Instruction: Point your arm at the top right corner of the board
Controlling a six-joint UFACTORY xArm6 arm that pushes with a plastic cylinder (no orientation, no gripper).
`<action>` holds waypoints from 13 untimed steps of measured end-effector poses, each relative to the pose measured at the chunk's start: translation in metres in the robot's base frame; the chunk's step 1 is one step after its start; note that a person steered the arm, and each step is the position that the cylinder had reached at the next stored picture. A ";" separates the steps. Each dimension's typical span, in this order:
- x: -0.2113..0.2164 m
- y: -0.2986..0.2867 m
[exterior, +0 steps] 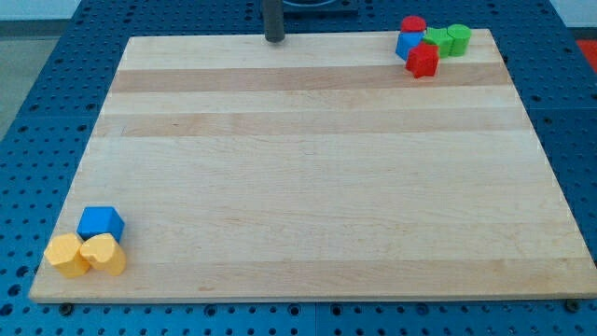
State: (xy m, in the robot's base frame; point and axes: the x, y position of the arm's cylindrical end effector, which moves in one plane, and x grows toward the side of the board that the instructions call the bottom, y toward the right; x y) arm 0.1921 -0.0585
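Board [308, 187], tip [274, 40] at top edge, left of centre; no claw fitted, nothing held.
Top right corner: red cylinder [413, 25], blue block [408, 45], red block [423, 62], green blocks [448, 40]. Bottom left corner: blue cube [101, 223], yellow blocks [86, 254]. Wide bare middle.

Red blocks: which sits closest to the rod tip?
The upper red block, at the cluster's top; the other red block lies lower, farther from my tip.

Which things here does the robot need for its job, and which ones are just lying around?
For the job:
my tip, at the board's top edge, left of the top right blocks
wooden board, its top right corner

Just lying about:
red blocks, blue block, green blocks
blue cube, yellow blocks
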 end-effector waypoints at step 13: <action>0.068 0.381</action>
State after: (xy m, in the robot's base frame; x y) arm 0.2605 0.3229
